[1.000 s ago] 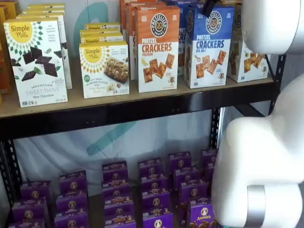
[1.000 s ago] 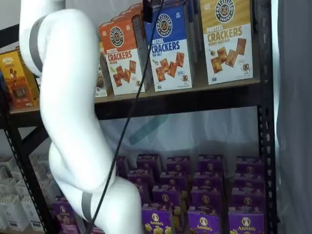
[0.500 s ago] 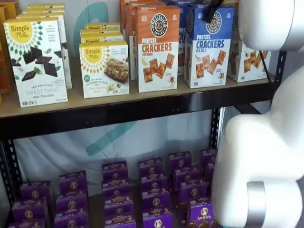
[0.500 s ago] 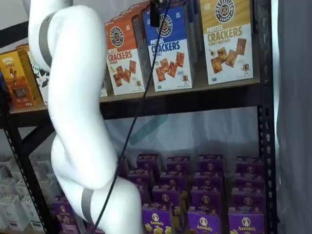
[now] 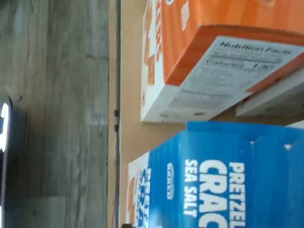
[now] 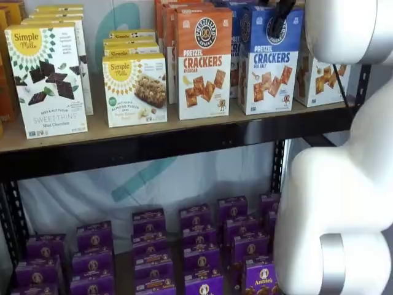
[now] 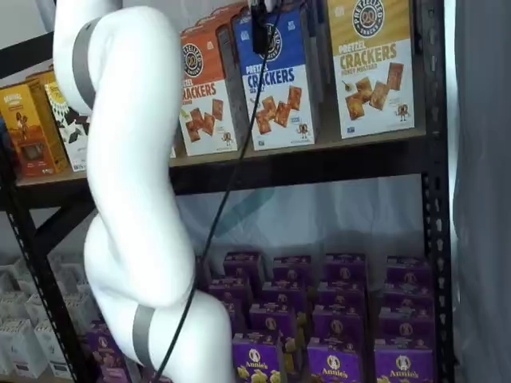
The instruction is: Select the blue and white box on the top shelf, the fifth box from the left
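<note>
The blue and white box [image 6: 270,61] reads "PRETZEL CRACKERS SEA SALT" and stands upright on the top shelf [image 6: 184,130], seen in both shelf views [image 7: 279,80]. My gripper [image 6: 279,18] hangs in front of the box's upper part, over its round logo. Only dark fingers [image 7: 260,32] show, with a cable beside them and no plain gap, so I cannot tell if they are open. The wrist view shows the box's blue top half [image 5: 228,175] close up, with the shelf board [image 5: 130,71] beside it.
An orange-topped Cheddar box [image 6: 204,61] stands just left of the blue one, and a yellow-topped box [image 7: 371,64] just right. Simple Mills boxes [image 6: 46,80] fill the shelf's left. Purple boxes [image 6: 196,246] sit on the lower shelf. My white arm [image 7: 132,175] blocks part of both views.
The arm has swung right and the black fingers have come lower, from the box's top edge to in front of its logo. The boxes have not moved.
</note>
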